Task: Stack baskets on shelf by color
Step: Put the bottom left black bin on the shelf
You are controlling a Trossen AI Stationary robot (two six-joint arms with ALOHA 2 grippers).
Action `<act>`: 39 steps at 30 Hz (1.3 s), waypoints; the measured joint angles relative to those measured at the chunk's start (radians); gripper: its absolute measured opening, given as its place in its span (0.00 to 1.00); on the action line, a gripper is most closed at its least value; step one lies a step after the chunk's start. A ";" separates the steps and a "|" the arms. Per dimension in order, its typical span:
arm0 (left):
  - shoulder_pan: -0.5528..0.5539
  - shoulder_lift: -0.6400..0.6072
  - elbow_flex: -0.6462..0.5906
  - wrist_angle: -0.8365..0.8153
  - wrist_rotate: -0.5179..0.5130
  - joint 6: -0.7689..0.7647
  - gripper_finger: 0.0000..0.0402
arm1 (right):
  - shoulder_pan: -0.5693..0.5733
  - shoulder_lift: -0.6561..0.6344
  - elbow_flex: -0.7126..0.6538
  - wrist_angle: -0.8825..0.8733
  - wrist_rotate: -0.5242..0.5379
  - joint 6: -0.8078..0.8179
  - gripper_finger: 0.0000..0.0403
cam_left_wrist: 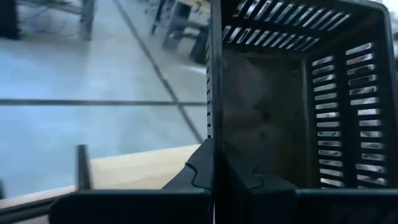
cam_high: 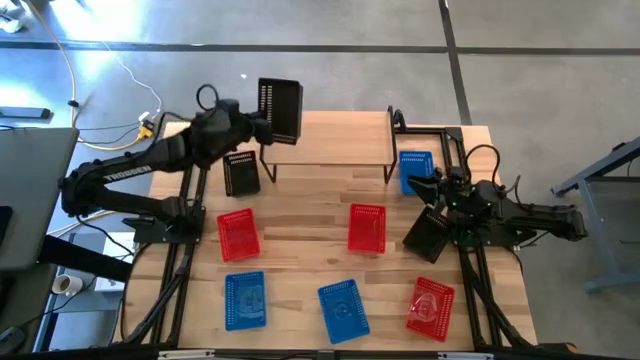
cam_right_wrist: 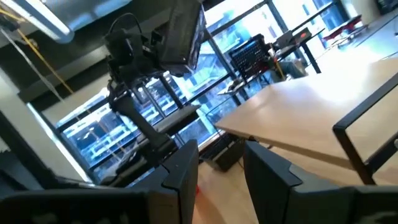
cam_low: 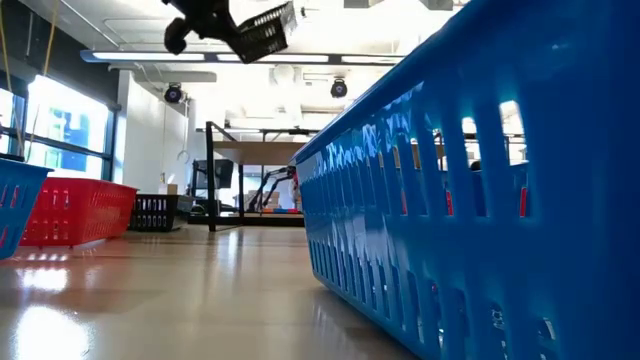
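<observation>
Left pincer is clenched on a black basket's thin wall above the shelf; it looks light, stiff. Right pincer is part open and empty, near another black basket.

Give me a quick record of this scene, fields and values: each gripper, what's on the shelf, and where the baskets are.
left gripper: shut on a black basket, held above the shelf's left end
right gripper: near a tilted black basket by the table's right edge; part open, empty
shelf: plank top bare
other black basket: on table, left of shelf
red baskets: three on table
blue baskets: three, one beside the shelf's right legs
</observation>
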State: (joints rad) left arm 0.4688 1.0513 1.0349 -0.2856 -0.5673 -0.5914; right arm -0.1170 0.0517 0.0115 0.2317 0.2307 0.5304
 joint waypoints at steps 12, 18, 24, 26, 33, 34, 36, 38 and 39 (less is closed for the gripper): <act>0.166 0.114 0.063 -0.160 0.233 -0.152 0.00 | 0.000 0.001 0.185 -0.265 0.059 -0.111 0.28; 0.206 0.175 0.063 -0.204 0.344 -0.209 0.00 | 0.000 0.033 0.264 -0.415 0.059 -0.064 0.28; 0.218 0.220 0.063 -0.228 0.352 -0.236 0.00 | 0.000 0.091 0.296 -0.455 0.054 -0.059 0.28; 0.218 0.234 0.063 -0.228 0.352 -0.244 0.00 | 0.000 0.107 0.296 -0.459 0.053 -0.058 0.28; 0.218 0.272 0.063 -0.285 0.347 -0.269 0.00 | 0.000 0.160 0.296 -0.462 0.039 -0.056 0.28; 0.218 0.277 0.063 -0.289 0.343 -0.270 0.00 | 0.000 0.165 0.296 -0.462 0.039 -0.056 0.28; 0.218 0.286 0.063 -0.293 0.335 -0.271 0.00 | 0.000 0.174 0.296 -0.462 0.039 -0.057 0.28; 0.218 0.291 0.063 -0.295 0.331 -0.273 0.00 | 0.000 0.181 0.296 -0.462 0.039 -0.057 0.28; 0.218 0.292 0.063 -0.295 0.327 -0.278 0.00 | 0.000 0.184 0.296 -0.462 0.039 -0.057 0.28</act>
State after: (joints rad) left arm 0.6872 1.3431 1.0977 -0.5803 -0.2400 -0.8697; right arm -0.1169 0.2355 0.3073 -0.2302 0.2695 0.4732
